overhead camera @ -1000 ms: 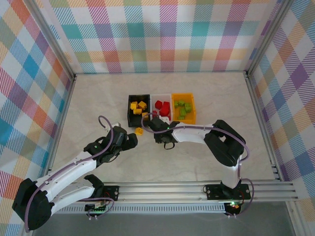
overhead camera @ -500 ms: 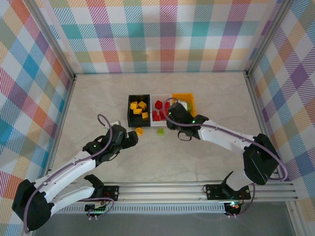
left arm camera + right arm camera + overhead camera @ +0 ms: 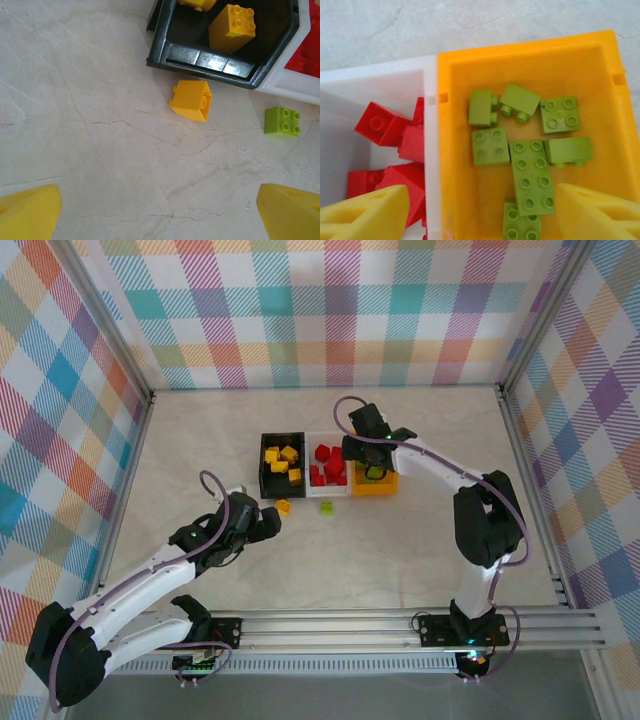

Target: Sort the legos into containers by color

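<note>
Three containers stand side by side: a black bin (image 3: 268, 482) with yellow legos, a white bin (image 3: 328, 433) with red legos (image 3: 395, 135), and an orange bin (image 3: 455, 165) with several lime green legos (image 3: 532, 172). My right gripper (image 3: 482, 216) hovers open over the orange bin (image 3: 373, 490), with green bricks lying loose under it. One yellow lego (image 3: 191, 100) and one green lego (image 3: 282, 121) lie on the table in front of the black and white bins. My left gripper (image 3: 160, 215) is open and empty, just short of the yellow lego (image 3: 283, 506).
The right arm (image 3: 470, 500) arcs along the right side of the bins. The marble tabletop (image 3: 400, 550) is walled by plaid panels at the back and sides, with a metal rail (image 3: 400, 625) at the near edge.
My right arm swung from the table in front of the bins up over the orange bin, and its jaws opened there. The left arm has barely moved.
</note>
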